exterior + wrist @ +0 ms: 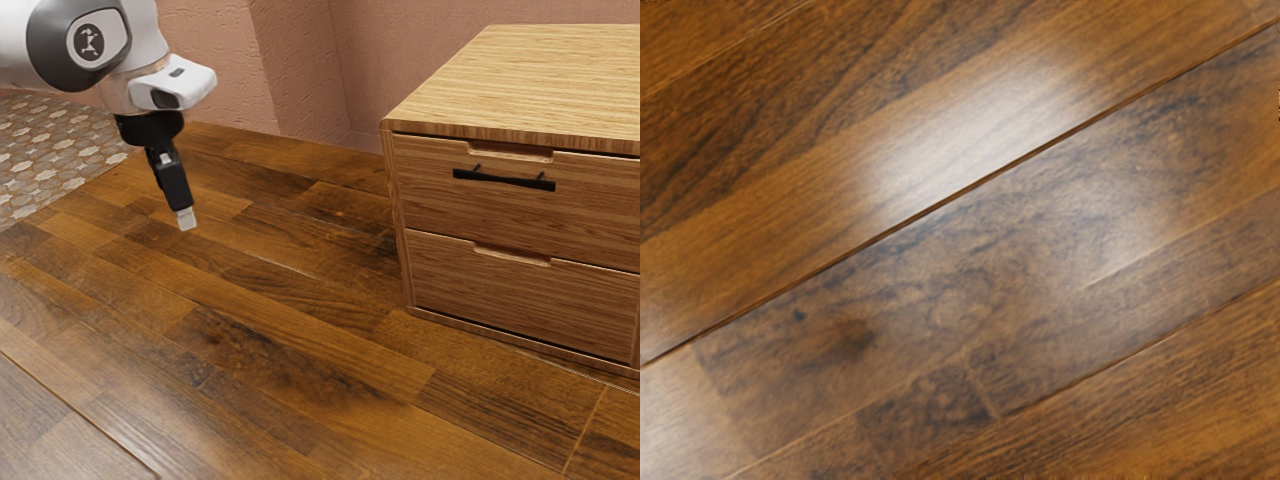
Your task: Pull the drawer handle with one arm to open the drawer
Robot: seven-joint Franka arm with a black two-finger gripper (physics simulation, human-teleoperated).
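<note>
A rough pink wall (300,50) backs a dark plank floor (250,330), and on this floor, at the exterior view's right, stands a light wooden cabinet (530,80). There is no table here; everything rests on the floor itself.

The drawer handle (503,179) is a slim black bar, set level across the upper part of the top drawer (520,215). It stands a little proud of the front, which leaves room to hook behind it. The top drawer sits flush with the cabinet's face, so it reads as closed and the pull is not yet begun. Below it the lower drawer (520,290) has only a cut notch and no bar.

Well apart from the cabinet, toward the exterior view's left, the arm (90,40) carries the pincer (185,215) pointing downward above the floor, touching nothing. Seen edge-on from this side, I cannot tell whether it is released or clenched. The wrist view looks straight down on bare planks (960,250), which fits that downward pose.

My judgement: the pincer must cross to the cabinet and tilt toward its front before any grasp.
</note>
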